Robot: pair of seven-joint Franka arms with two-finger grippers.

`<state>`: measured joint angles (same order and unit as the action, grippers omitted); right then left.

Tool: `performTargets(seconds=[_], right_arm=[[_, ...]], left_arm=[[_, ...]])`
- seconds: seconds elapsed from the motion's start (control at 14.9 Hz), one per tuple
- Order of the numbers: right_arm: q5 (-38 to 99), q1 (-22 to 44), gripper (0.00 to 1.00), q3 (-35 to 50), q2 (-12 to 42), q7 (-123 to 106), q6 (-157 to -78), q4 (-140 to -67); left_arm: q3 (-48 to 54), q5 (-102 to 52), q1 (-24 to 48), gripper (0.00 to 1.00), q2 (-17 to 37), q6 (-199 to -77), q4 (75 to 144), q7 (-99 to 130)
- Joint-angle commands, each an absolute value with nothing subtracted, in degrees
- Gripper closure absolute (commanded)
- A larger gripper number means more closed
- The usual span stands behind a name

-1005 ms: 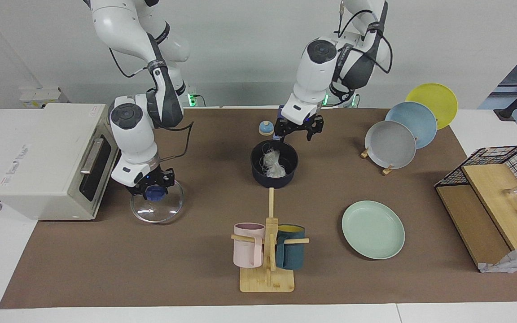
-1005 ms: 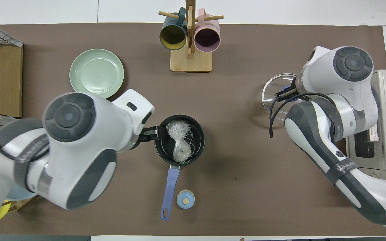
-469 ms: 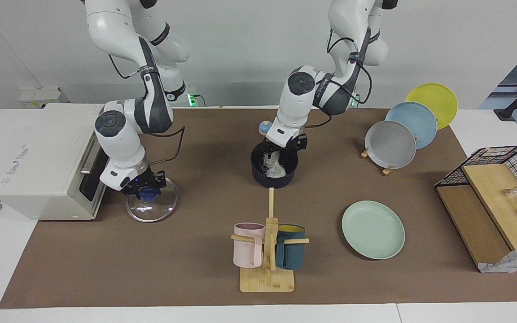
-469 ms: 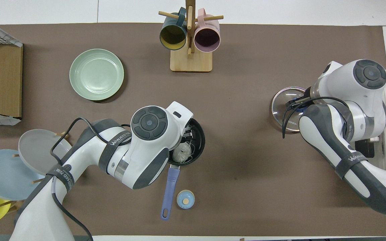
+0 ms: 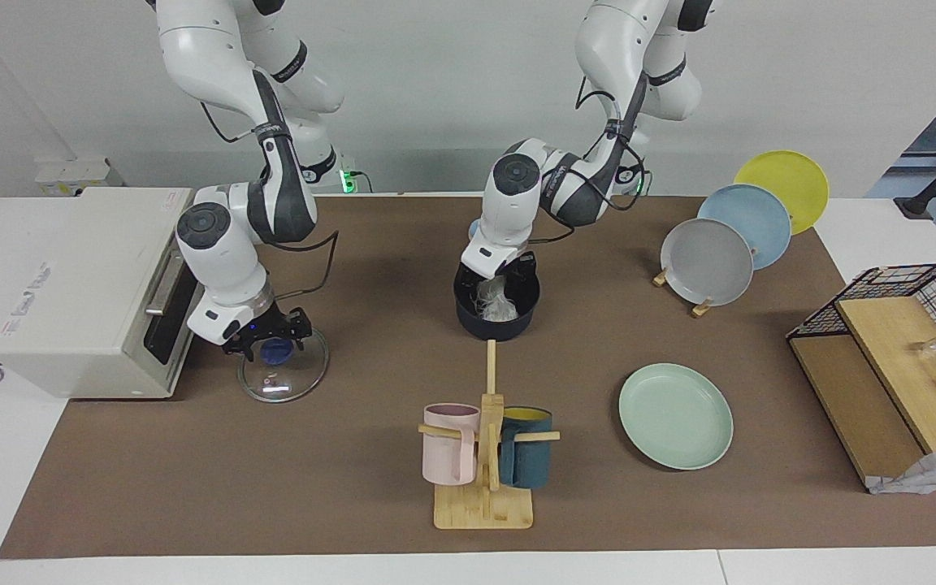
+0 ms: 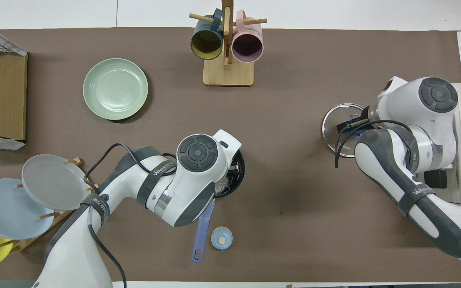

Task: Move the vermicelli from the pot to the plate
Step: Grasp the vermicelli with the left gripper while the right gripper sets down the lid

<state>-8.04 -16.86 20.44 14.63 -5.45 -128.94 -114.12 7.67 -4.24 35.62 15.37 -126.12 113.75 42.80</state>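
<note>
Lowered since earlier frame: left gripper now inside pot, fingers seemingly spread around vermicelli. Right gripper fingers spread over glass lid. Plate sits unobstructed on table.

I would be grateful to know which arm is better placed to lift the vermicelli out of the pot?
The left. Its pincer is already down inside the pot, right at the vermicelli. The right pincer sits over the glass lid beside the oven, toward the right arm's end.
</note>
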Motion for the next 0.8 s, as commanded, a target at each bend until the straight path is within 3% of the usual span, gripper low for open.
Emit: performTargets(seconds=[0.0, 0.07, 0.13, 0.2, 0.27, 0.54, 0.74], right_arm=[[-6.86, -17.23, 0.00, 20.92, 12.31, -6.68, -116.94, -106.29], [-6.59, -17.14, 0.00, 20.92, 12.04, -6.68, -112.81, -103.30], [-6.07, -17.05, 0.00, 20.92, 11.52, -6.68, -108.94, -100.57], [-5.46, -17.05, 0.00, 20.92, 11.25, -6.68, -104.81, -97.76], [-4.75, -17.14, 0.00, 20.92, 10.47, -6.68, -100.76, -95.21], [-2.90, -16.96, 0.00, 20.04, 2.83, -5.54, -93.27, -93.34], [-0.97, -16.35, 0.00, 18.12, 1.93, -4.92, -88.52, -92.64]], left_arm=[[6.68, -4.92, 36.65, 0.03, 15.38, -127.09, 113.99, 42.54], [6.68, -4.92, 36.65, 0.22, 15.38, -127.09, 113.99, 42.54], [6.68, -4.92, 36.65, 0.56, 15.38, -127.09, 113.99, 42.45], [6.68, -4.92, 36.65, 0.81, 15.38, -127.09, 113.99, 42.45], [6.68, -4.92, 36.65, 1.00, 15.38, -127.00, 113.91, 42.45], [6.59, -4.48, 36.48, 1.00, 15.12, -126.22, 113.20, 40.61], [6.42, -4.57, 35.60, 1.00, 11.97, -121.49, 111.63, 40.43]])
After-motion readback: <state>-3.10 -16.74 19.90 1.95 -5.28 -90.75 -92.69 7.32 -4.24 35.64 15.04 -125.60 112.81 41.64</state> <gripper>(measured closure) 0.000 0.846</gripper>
